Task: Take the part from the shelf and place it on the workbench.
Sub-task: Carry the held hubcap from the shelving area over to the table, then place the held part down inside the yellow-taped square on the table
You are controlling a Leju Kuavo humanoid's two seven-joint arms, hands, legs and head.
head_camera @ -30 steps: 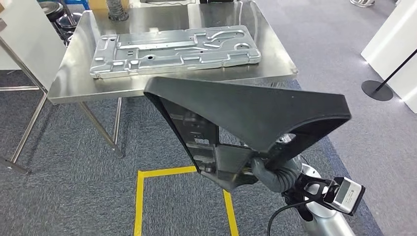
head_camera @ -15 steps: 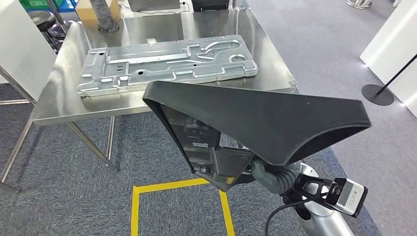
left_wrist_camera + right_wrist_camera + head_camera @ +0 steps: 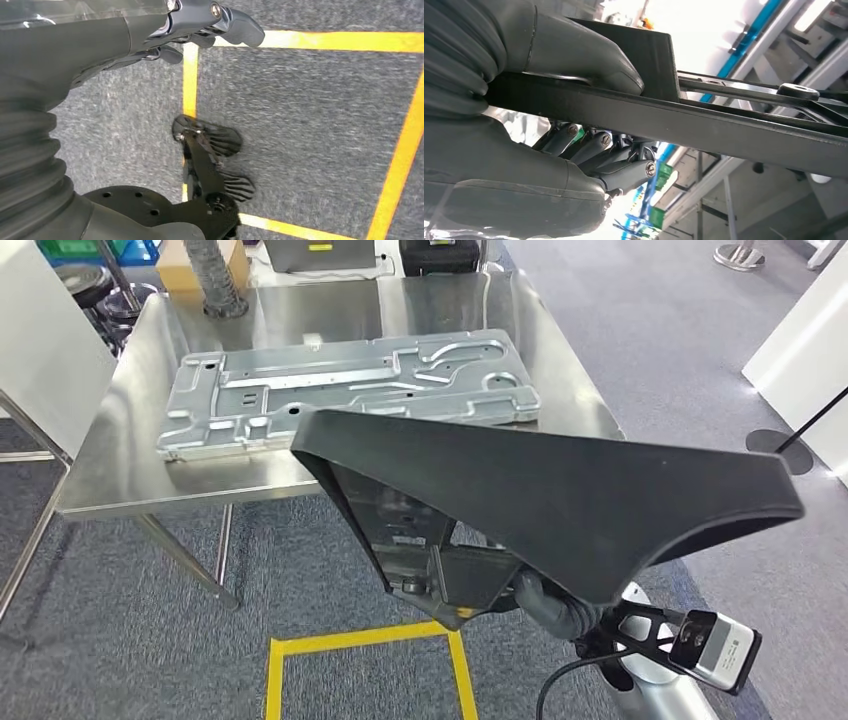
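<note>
A large black triangular part (image 3: pixel 560 490) fills the middle of the head view, held up in the air short of the workbench. My right hand (image 3: pixel 550 600) grips it at its lower end. In the right wrist view the thumb (image 3: pixel 574 55) lies on one side of the part's rim (image 3: pixel 734 125) and the dark fingers (image 3: pixel 609 155) curl under the other. The steel workbench (image 3: pixel 120 470) stands ahead, beyond the part's far edge. My left hand (image 3: pixel 210 22) hangs over the carpet with nothing in it.
A stamped silver metal plate (image 3: pixel 350 390) covers much of the workbench. A ribbed grey hose (image 3: pixel 215 275), a cardboard box (image 3: pixel 180 255) and a black case (image 3: pixel 440 255) sit at its back. Yellow floor tape (image 3: pixel 360 640) lies below me. A stanchion base (image 3: pixel 780 440) stands right, a white panel (image 3: pixel 40 350) left.
The whole view has shifted: the camera has moved, and the workbench now looks nearer and more centred. The black part stays in my right hand, its wide end reaching further right.
</note>
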